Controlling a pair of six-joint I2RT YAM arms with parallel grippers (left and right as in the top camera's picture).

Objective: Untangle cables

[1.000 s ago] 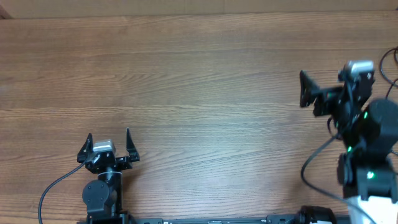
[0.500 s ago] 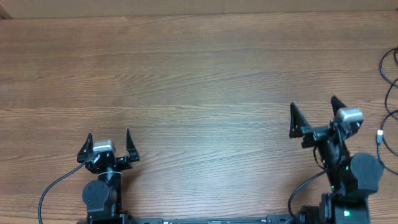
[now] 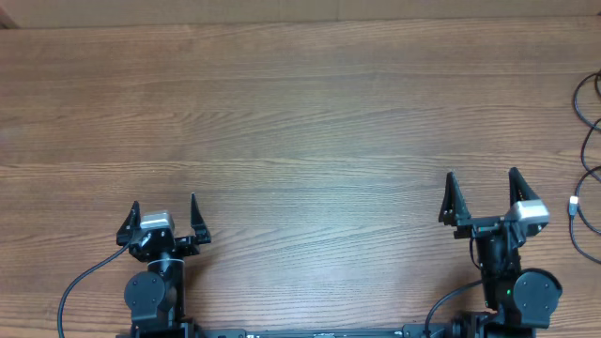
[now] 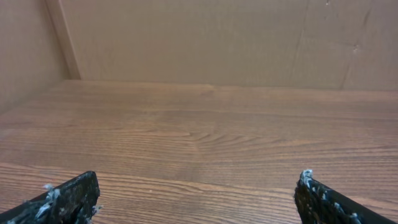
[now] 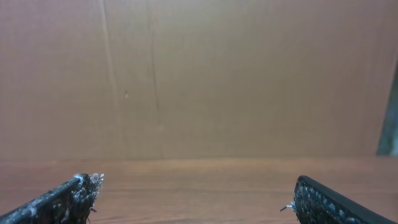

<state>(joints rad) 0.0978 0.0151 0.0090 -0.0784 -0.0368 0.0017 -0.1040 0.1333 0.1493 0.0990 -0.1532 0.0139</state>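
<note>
The cables (image 3: 589,141) are thin black cords that loop along the far right edge of the wooden table (image 3: 300,113), partly cut off by the frame. One cord ends in a small silvery plug (image 3: 573,205). My right gripper (image 3: 482,175) stands open to the left of that plug, apart from it, with nothing between its fingers. My left gripper (image 3: 164,202) is open and empty near the front left. In the wrist views only bare wood shows between the left gripper (image 4: 198,180) jaws and the right gripper (image 5: 194,180) jaws.
A brown cardboard wall (image 4: 217,43) closes the far side of the table and turns along the left. Thick black robot wiring (image 3: 80,286) trails from the left arm's base at the front edge.
The right arm has drawn back from the right side toward the front edge and settled with its fingers pointing away. The left arm has not moved.
</note>
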